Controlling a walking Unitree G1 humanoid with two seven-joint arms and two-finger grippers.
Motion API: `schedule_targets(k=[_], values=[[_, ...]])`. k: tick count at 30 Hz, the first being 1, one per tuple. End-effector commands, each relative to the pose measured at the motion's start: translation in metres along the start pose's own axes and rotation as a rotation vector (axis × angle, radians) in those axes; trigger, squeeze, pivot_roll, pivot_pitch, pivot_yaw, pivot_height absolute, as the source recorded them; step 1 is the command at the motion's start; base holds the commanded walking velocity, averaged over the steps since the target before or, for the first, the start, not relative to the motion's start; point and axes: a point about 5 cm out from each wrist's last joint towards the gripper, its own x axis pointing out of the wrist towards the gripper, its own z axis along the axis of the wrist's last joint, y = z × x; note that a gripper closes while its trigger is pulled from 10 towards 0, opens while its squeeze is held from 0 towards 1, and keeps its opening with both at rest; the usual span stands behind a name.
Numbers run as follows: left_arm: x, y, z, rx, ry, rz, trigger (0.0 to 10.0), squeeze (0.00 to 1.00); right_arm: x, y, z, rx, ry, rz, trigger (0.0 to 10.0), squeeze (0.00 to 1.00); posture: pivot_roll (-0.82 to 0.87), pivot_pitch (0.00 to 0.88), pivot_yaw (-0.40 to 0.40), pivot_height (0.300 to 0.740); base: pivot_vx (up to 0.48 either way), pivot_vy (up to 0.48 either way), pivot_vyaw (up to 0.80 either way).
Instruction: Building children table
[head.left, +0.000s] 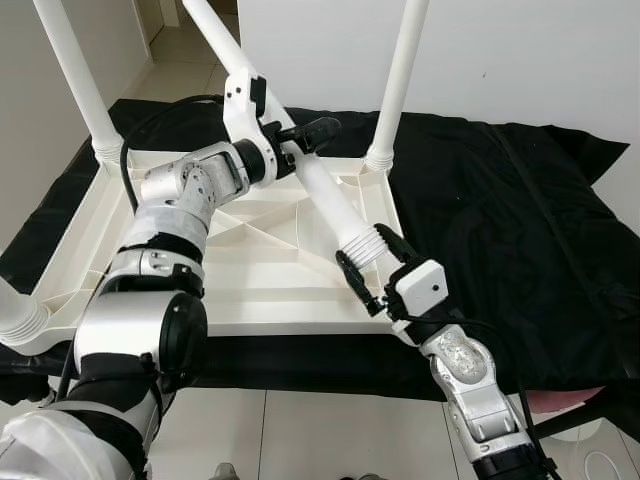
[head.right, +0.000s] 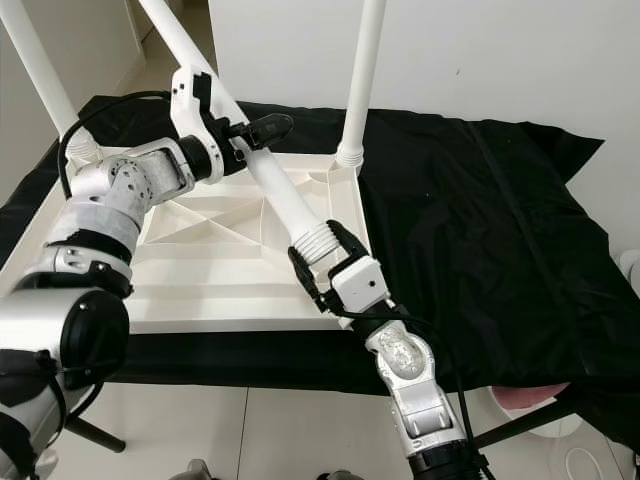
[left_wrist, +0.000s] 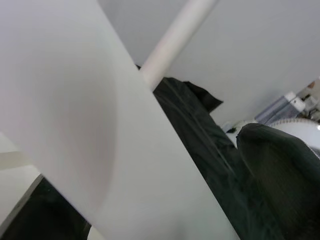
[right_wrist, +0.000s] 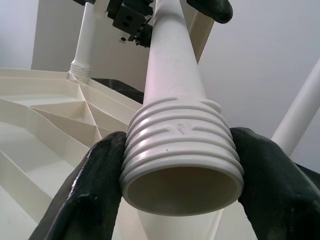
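Observation:
The white tabletop lies upside down on a black cloth, its ribbed underside facing up. A loose white leg slants across it from upper left to lower right. My left gripper is open around the leg's middle, where the shaft passes one black finger. My right gripper is shut on the leg's threaded end, with its fingers pressing on both sides. That end hangs just above the tabletop's near right corner.
Upright legs stand in the far left corner, the far right corner and the near left corner. The black cloth spreads to the right. A white wall stands behind; tiled floor lies in front.

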Motion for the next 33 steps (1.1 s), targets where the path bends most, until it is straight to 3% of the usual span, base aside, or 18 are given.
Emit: schedule_targets(k=[1, 4, 5, 19, 20, 23, 24, 31, 33], values=[[0.001, 0.000, 0.008, -0.052, -0.037, 0.004, 10.0, 0.00, -0.002, -0.002, 0.003, -0.015, -0.007, 0.008, 10.0, 0.00, -0.03, 0.016, -0.003, 0.740, 0.000, 0.000, 0.00], [0.002, 0.000, 0.010, -0.076, -0.048, 0.006, 10.0, 0.00, -0.002, -0.002, 0.002, -0.017, -0.006, 0.013, 10.0, 0.00, -0.03, 0.016, -0.003, 0.740, 0.000, 0.000, 0.00], [0.002, 0.000, 0.011, -0.105, -0.065, -0.007, 0.0, 0.00, -0.002, -0.001, 0.002, -0.018, -0.008, 0.015, 10.0, 0.00, -0.03, 0.014, -0.003, 0.740, 0.000, 0.000, 0.00], [0.004, -0.001, 0.013, -0.156, -0.075, -0.038, 0.0, 0.00, 0.004, -0.003, 0.002, 0.060, 0.002, -0.032, 10.0, 0.00, -0.02, 0.000, -0.004, 0.740, 0.000, 0.000, 0.00], [0.005, -0.003, 0.015, -0.165, -0.077, -0.037, 0.0, 0.00, 0.005, -0.003, 0.001, 0.100, 0.005, -0.032, 10.0, 1.00, -0.02, 0.000, -0.007, 0.740, 0.000, 0.000, 0.00], [0.005, -0.003, 0.015, -0.165, -0.078, -0.033, 0.0, 0.00, 0.005, -0.003, 0.001, 0.121, 0.004, -0.028, 10.0, 1.00, -0.02, 0.000, -0.007, 0.740, 0.000, 0.000, 0.00], [0.006, -0.003, 0.016, -0.169, -0.082, -0.025, 10.0, 0.00, 0.006, -0.003, 0.002, 0.158, 0.006, -0.029, 10.0, 1.00, -0.02, 0.000, -0.006, 0.740, 0.000, 0.000, 0.00], [0.006, -0.010, 0.024, -0.119, -0.121, -0.052, 10.0, 0.00, 0.010, -0.008, 0.004, 0.242, 0.007, -0.075, 10.0, 1.00, -0.03, 0.000, -0.009, 0.740, 0.000, 0.000, 0.00], [0.006, -0.017, 0.031, -0.050, -0.155, -0.067, 10.0, 0.00, 0.015, -0.013, 0.005, 0.257, 0.029, -0.107, 10.0, 1.00, -0.02, 0.000, -0.010, 0.740, 0.000, 0.000, 0.00]])
